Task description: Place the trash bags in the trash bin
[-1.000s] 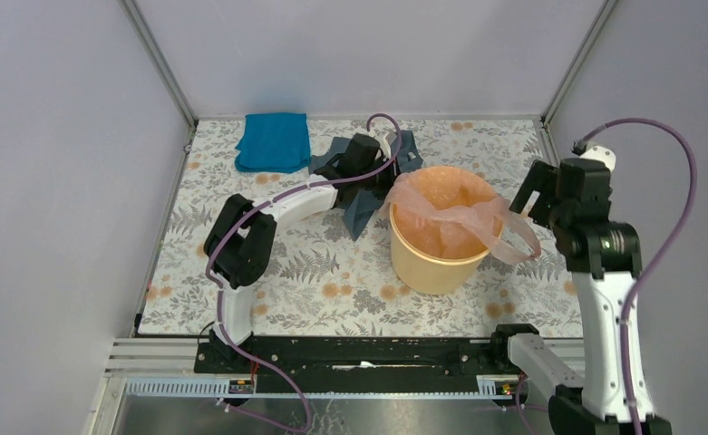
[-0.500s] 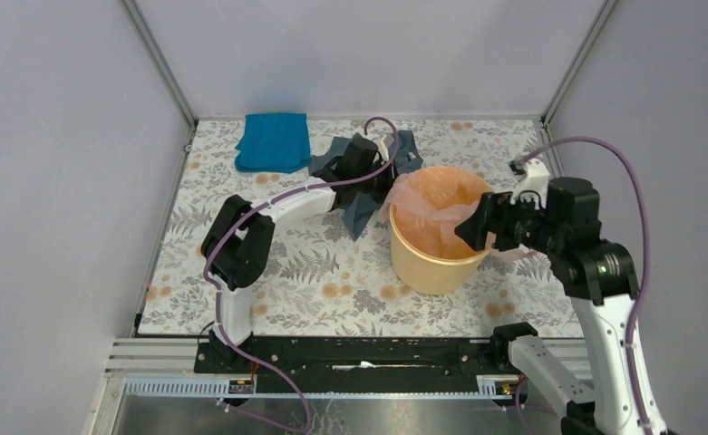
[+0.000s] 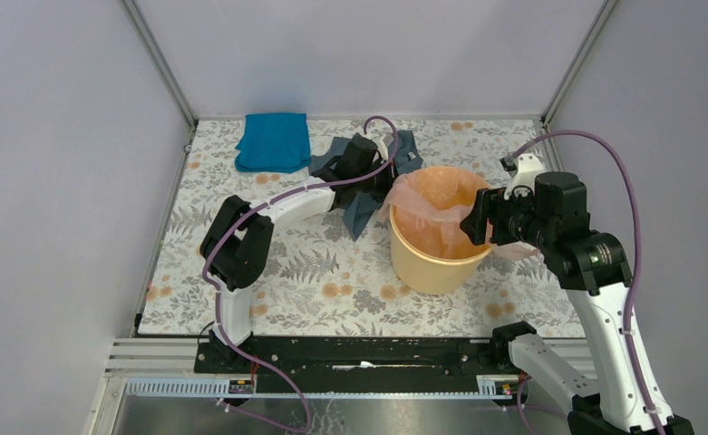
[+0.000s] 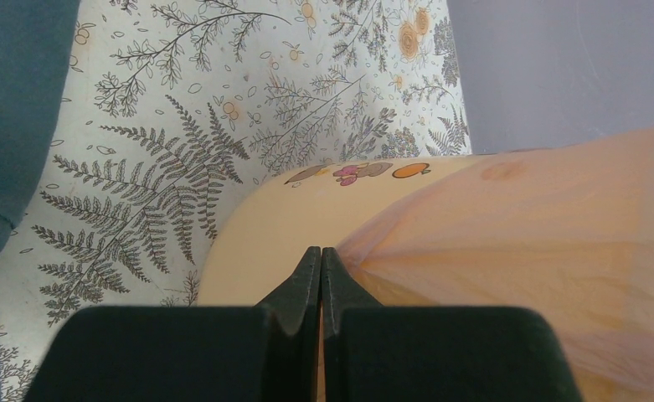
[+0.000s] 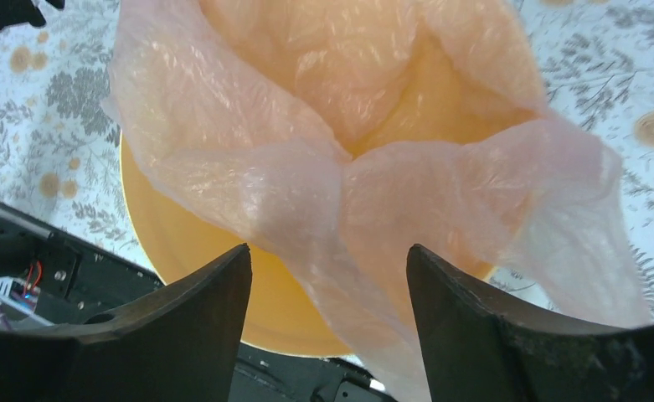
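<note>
The yellow-orange trash bin [image 3: 427, 267] stands right of the table's middle. The pale-pink trash bag [image 3: 431, 217] lies inside it, with film draped over the right rim. My left gripper [image 3: 388, 186] is at the bin's far-left rim; in the left wrist view it [image 4: 321, 251] is shut, with the bag's [image 4: 516, 243] film fanning out from the tips above the bin wall [image 4: 256, 226]. My right gripper [image 3: 473, 227] is open over the right rim. In the right wrist view it [image 5: 327, 268] straddles a bag fold [image 5: 306, 142] above the bin [image 5: 189, 243].
A grey-blue garment [image 3: 359, 213] lies under my left arm beside the bin and shows in the left wrist view [image 4: 5, 109]. A bright blue folded cloth [image 3: 273, 140] lies at the back left. Grey walls enclose the floral table [image 3: 305, 272].
My right arm has swung left from beside the bin to over its right rim, gripper open above the draped film. My left arm has not moved.
</note>
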Motion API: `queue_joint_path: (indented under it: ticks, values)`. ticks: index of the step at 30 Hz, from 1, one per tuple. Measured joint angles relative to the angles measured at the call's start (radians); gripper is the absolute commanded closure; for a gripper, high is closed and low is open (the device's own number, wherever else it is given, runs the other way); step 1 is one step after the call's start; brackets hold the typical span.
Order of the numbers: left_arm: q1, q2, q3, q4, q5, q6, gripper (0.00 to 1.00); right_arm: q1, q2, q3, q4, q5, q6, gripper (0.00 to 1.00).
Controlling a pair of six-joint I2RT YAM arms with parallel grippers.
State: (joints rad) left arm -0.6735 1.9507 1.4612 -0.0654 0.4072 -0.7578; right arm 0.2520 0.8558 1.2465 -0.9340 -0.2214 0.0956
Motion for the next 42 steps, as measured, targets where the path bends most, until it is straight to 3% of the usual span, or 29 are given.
queue_joint_path:
  ticks: [3,7,13,15,27,37,42]
  values:
    - [-0.001,0.0,0.0,0.0,0.0,-0.001,1.0,0.001,-0.01,0.004,0.025,0.019,0.0,0.28]
    - [-0.003,0.0,0.0,0.001,0.0,-0.003,1.0,0.001,-0.01,-0.019,0.06,0.009,0.003,0.44]
    - [-0.003,0.0,0.0,0.001,0.0,-0.003,1.0,0.002,-0.016,-0.054,0.065,-0.059,0.022,0.91]
    - [-0.003,0.0,0.0,0.001,0.0,-0.003,1.0,0.002,-0.034,-0.054,0.048,-0.099,0.034,0.98]
    - [-0.003,0.0,0.0,0.0,0.0,-0.003,1.0,0.003,-0.279,-0.192,-0.139,-0.307,0.177,0.98]
    - [-0.005,0.0,0.0,0.011,0.001,-0.011,1.0,0.003,-0.323,-0.386,-0.077,-0.426,0.278,0.95]
    - [-0.007,0.0,0.0,0.015,0.005,-0.027,1.0,0.003,-0.328,-0.464,0.013,-0.424,0.338,0.87]
